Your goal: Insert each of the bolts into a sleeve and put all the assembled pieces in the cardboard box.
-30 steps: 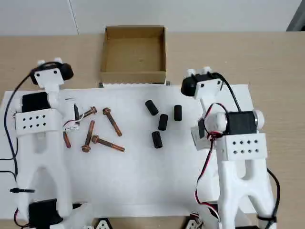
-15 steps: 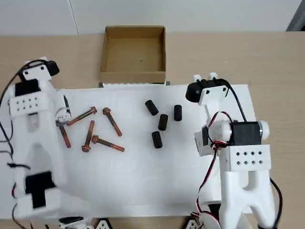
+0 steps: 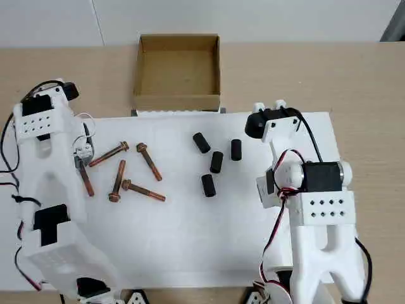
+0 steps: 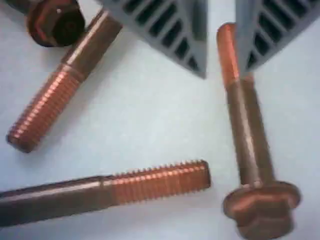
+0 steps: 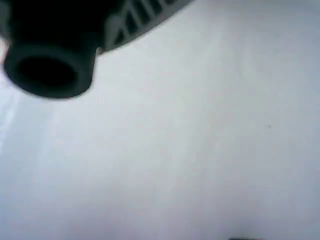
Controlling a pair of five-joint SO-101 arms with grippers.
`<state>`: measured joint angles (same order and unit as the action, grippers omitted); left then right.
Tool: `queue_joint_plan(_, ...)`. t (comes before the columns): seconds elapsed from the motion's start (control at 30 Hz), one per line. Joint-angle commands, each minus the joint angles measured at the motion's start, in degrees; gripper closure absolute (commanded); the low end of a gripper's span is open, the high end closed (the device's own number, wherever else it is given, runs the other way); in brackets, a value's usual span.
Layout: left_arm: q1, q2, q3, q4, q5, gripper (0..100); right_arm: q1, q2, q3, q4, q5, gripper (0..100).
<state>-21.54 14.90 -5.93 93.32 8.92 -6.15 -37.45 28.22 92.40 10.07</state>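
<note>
Five copper bolts [image 3: 143, 190] lie scattered on the left of the white mat [image 3: 190, 240]. My left gripper [image 3: 80, 157] [image 4: 221, 67] hangs open low over the leftmost bolt [image 3: 85, 180] [image 4: 247, 135], its threaded tip between the grey fingers [image 4: 165, 30]. Two more bolts [image 4: 47, 110] lie close by. Several black sleeves [image 3: 216, 161] rest mid-mat. My right gripper [image 3: 266, 185] is beside them to the right, shut on another black sleeve [image 5: 47, 65], whose open end faces the wrist camera. The cardboard box [image 3: 177, 101] stands at the mat's far edge.
The mat covers most of the wooden table [image 3: 354, 69]. Both arm bases stand at the near edge. Open mat lies between the bolts, the sleeves and the near edge.
My left arm swung leftward and its gripper came down over the leftmost bolt. The right arm shifted only slightly. Bolts and loose sleeves stayed put.
</note>
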Motion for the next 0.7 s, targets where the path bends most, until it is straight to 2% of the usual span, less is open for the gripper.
queue_joint_plan(0.0, -2.3, -0.3, -2.3, -0.9, 0.0, 91, 0.5, -1.3, -0.4, -1.0, -0.3, 99.5)
queue_joint_plan(0.4, -3.4, 0.1, -2.0, -3.9, -1.8, 90, 0.1, -1.0, -0.4, -1.9, -0.3, 99.5)
queue_joint_plan(0.67, -4.5, 7.2, -2.3, -5.5, -1.8, 90, 0.1, -0.9, -0.4, -1.9, -0.3, 99.5)
